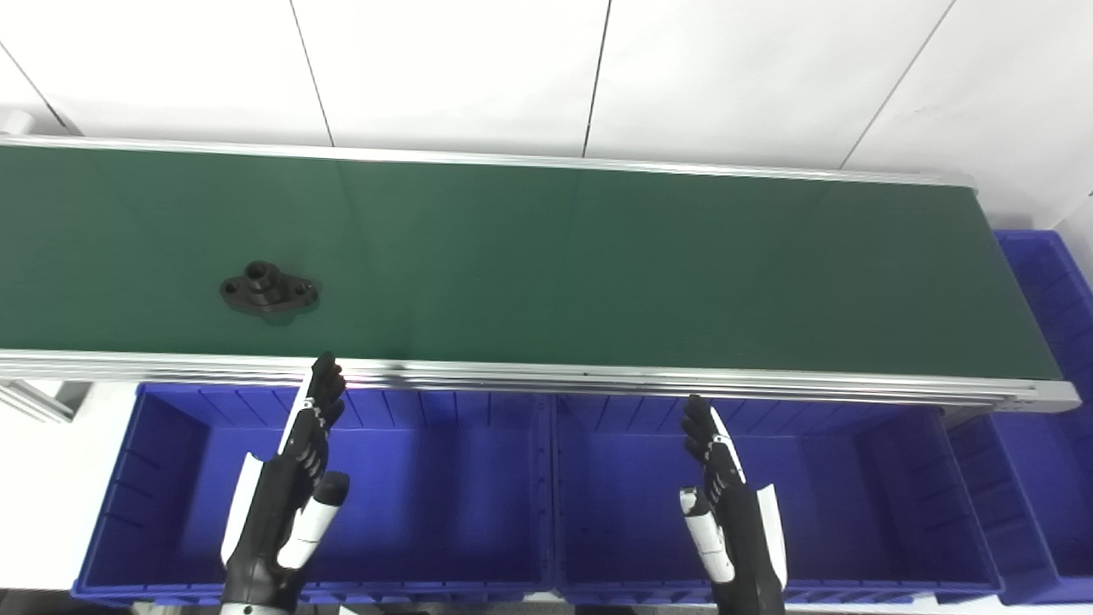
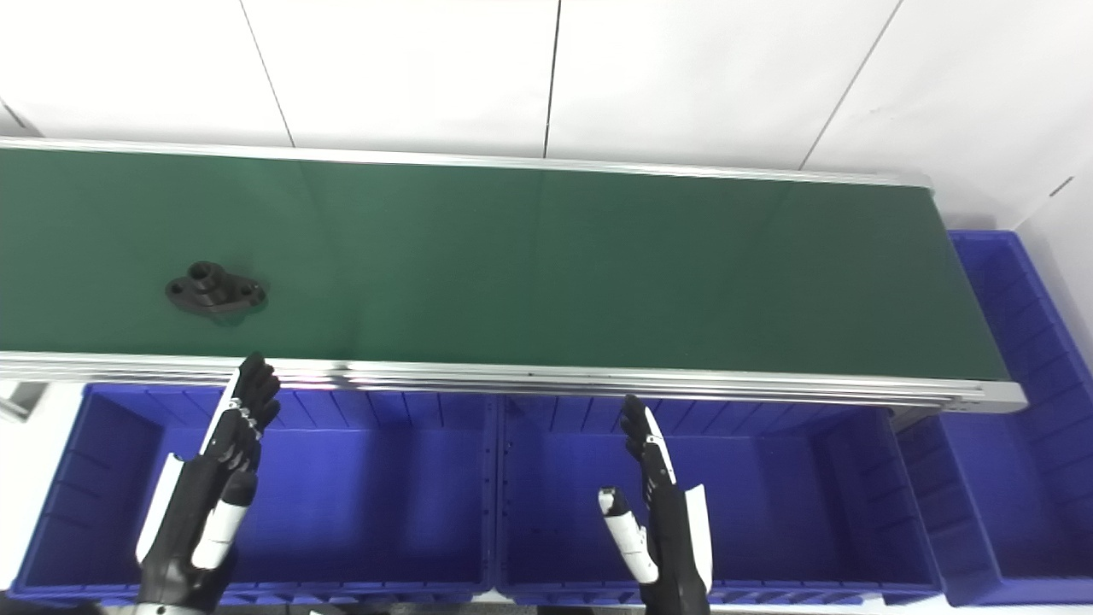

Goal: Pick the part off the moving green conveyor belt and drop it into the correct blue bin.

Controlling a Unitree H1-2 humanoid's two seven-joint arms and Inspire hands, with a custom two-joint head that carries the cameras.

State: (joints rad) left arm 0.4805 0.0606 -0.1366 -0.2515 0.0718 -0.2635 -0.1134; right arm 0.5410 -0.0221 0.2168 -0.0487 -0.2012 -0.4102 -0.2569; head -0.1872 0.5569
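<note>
In the left eye view, I see the black flanged part (image 1: 270, 289) lying flat on the green conveyor belt (image 1: 598, 265), toward its left end, apart from both my hands. It looks like rigid cast metal or hard plastic: an oval base with two holes and a raised round collar. I judge it stiff, rather light, and best pinched at the collar or across the narrow flange. My left hand (image 1: 290, 487) is extended, fingers released, holding nothing.

In the right eye view, my right hand (image 2: 657, 512) is also released and empty, above the smooth ribbed middle blue bin (image 2: 854, 512). The left blue bin (image 2: 85, 478) waits below the matte belt.
</note>
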